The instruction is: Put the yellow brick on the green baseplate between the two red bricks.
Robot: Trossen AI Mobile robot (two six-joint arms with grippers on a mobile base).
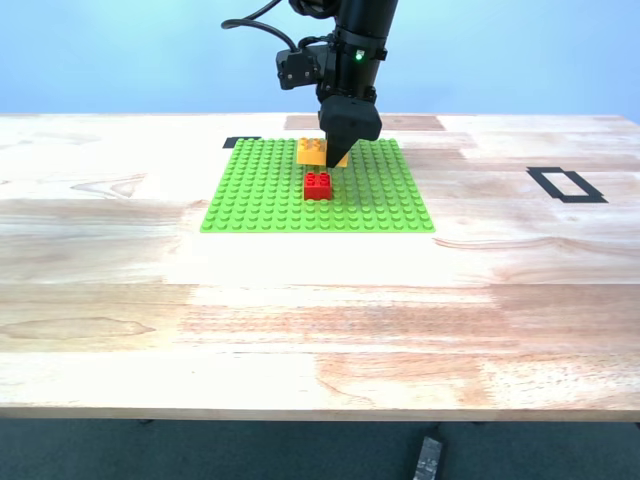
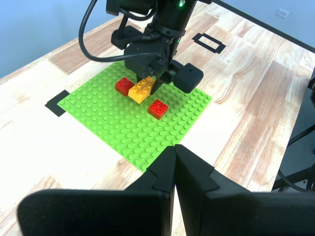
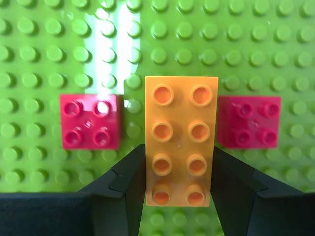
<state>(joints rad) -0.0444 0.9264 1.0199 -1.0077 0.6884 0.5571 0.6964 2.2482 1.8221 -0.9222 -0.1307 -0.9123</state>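
Jaws of my second gripper [image 3: 178, 189] pinching the yellow brick [image 3: 180, 140] by its long sides, holding it over the green baseplate [image 1: 260, 195] between the two red bricks [image 3: 91, 122]; no contact with studs yet. Jaws of my first gripper [image 2: 174, 162] pressing together, hanging above the counter [image 1: 320, 320], well apart from the baseplate.

Yellow brick over the green plate, between two red bricks

The long yellow-orange plastic brick [image 3: 178, 140] with eight round bumps is held between two small square red plastic bricks [image 3: 90, 121] [image 3: 249, 121], one on each side, not touching them. Black gripper fingers [image 3: 129, 179] press its two long sides. It is not pushed down yet. The two red bricks are on the big flat bright-green bumpy plate [image 1: 260, 195], which lies flat on the wooden table.
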